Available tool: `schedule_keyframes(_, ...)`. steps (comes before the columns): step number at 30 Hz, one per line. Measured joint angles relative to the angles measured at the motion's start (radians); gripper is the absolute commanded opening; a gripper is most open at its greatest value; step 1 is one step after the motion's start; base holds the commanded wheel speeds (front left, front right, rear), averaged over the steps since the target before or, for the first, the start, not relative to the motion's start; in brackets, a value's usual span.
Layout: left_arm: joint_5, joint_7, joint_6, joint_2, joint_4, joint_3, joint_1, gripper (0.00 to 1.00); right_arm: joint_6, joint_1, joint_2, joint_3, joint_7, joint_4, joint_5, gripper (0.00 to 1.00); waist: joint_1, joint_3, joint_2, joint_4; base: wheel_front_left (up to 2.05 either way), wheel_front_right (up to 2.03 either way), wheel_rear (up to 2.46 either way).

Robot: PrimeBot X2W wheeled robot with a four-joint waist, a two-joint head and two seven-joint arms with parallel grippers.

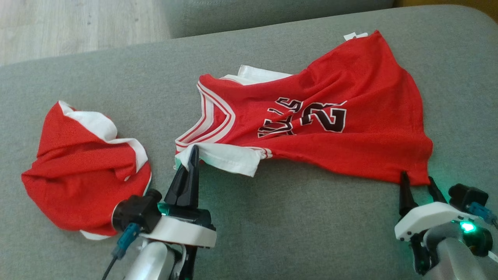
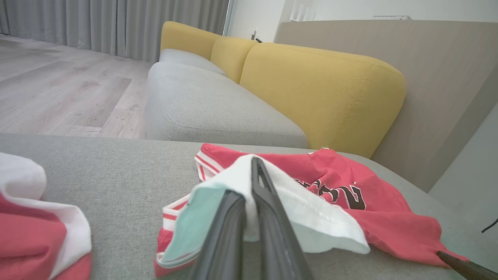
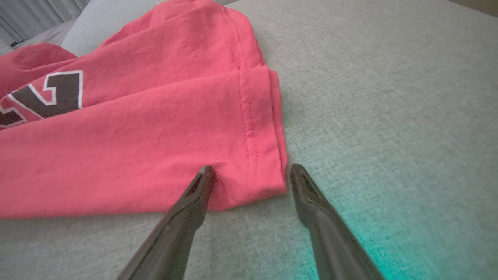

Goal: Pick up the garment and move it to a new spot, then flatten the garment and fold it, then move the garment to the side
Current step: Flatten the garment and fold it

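Your left fingers (image 1: pixel 190 171) are pressed together on the white sleeve edge of the red basketball jersey with black, white-edged lettering (image 1: pixel 330 116). In the left wrist view those fingers (image 2: pixel 272 217) pinch a fold of white cloth that drapes over both sides of them, and the jersey (image 2: pixel 389 221) trails off to the right behind it. From there the left wrist's white housing sits low over the cushion. A black camera block with a blue plug sticks out on its left, and the pale forearm drops out of the bottom edge of the head view. The fingers point straight up that view.

Your right fingers (image 1: pixel 404 190) are spread wide and hold nothing. In the right wrist view they (image 3: pixel 186 217) straddle the stitched hem corner of the jersey (image 3: pixel 136 136). One tip is at the red cloth's near edge and the other is over bare fabric just beside the corner. You cannot tell from these views whether either tip touches. The right wrist is angled in from the lower right and throws a green glow on the cushion.

The jersey lies spread but wrinkled across the middle and right of the grey fabric sofa cushion (image 1: pixel 291 225), collar to the left and hem to the right. A crumpled red and white garment (image 1: pixel 78 171) lies well apart on the cushion's left. Yellow sofa backrests (image 2: pixel 323 97) stand beyond.
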Motion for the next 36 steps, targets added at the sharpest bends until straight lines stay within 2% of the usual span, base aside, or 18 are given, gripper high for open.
schedule_keyframes(1, 0.004, 0.000, -0.001, -0.001, 0.000, 0.001, 0.000, 0.00, 0.000, -0.008, -0.001, -0.002, -0.005, 0.013, 0.000, 0.96, 0.0000, 0.003, 0.0000, 0.002, 0.00, 0.00, 0.00)
schedule_keyframes(2, 0.007, 0.000, -0.001, -0.001, 0.000, 0.002, 0.000, 0.00, 0.000, -0.017, -0.002, -0.003, -0.005, 0.027, 0.000, 0.48, 0.0000, 0.005, 0.0000, 0.003, 0.00, 0.00, 0.00)
schedule_keyframes(3, 0.007, 0.000, -0.004, -0.001, -0.001, 0.004, 0.000, 0.00, 0.000, -0.028, -0.003, -0.003, -0.006, 0.040, 0.000, 0.07, 0.0000, 0.006, 0.0000, 0.005, 0.00, 0.00, 0.00)
schedule_keyframes(4, 0.007, 0.000, -0.006, -0.002, -0.001, 0.006, 0.000, 0.00, 0.000, -0.039, -0.004, -0.003, -0.013, 0.051, 0.000, 0.00, 0.0000, 0.007, 0.0000, 0.005, 0.00, 0.00, 0.00)
schedule_keyframes(10, 0.007, 0.000, -0.009, -0.006, -0.001, 0.019, 0.000, 0.00, 0.000, -0.065, -0.002, -0.006, -0.061, 0.084, 0.000, 0.00, 0.0000, -0.005, 0.0000, 0.003, 0.00, 0.00, 0.00)
schedule_keyframes(14, 0.009, 0.000, -0.019, -0.008, -0.009, 0.047, 0.000, 0.00, 0.000, -0.072, -0.003, 0.007, -0.094, 0.040, 0.004, 0.00, 0.0000, -0.028, 0.0000, -0.004, 0.00, 0.00, 0.00)
schedule_keyframes(18, -0.025, 0.000, -0.036, -0.008, -0.038, 0.070, -0.029, 0.00, 0.000, -0.110, -0.003, 0.066, -0.102, -0.092, 0.009, 0.00, -0.0001, -0.063, 0.0000, -0.011, 0.00, 0.00, 0.00)
schedule_keyframes(21, -0.022, 0.015, -0.046, 0.003, -0.052, 0.076, -0.112, 0.00, 0.000, -0.144, -0.003, 0.106, -0.099, -0.198, 0.001, 0.00, 0.0000, -0.091, 0.0000, -0.014, 0.00, 0.00, 0.00)
schedule_keyframes(28, -0.074, 0.079, -0.051, 0.024, -0.157, 0.147, -0.323, 0.00, 0.000, -0.269, -0.009, 0.193, 0.007, -0.369, -0.029, 0.00, -0.0002, -0.156, 0.0000, -0.032, 0.00, 0.00, 0.00)
schedule_keyframes(31, -0.097, 0.107, -0.042, 0.026, -0.220, 0.175, -0.367, 0.00, 0.000, -0.297, -0.038, 0.212, 0.036, -0.447, -0.030, 0.00, -0.0001, -0.172, 0.0000, -0.033, 0.00, 0.00, 0.00)
schedule_keyframes(36, -0.121, 0.170, 0.010, 0.036, -0.405, 0.209, -0.370, 0.00, 0.000, -0.299, -0.072, 0.226, 0.096, -0.615, -0.030, 0.00, -0.0001, -0.192, 0.0000, -0.040, 0.00, 0.00, 0.00)
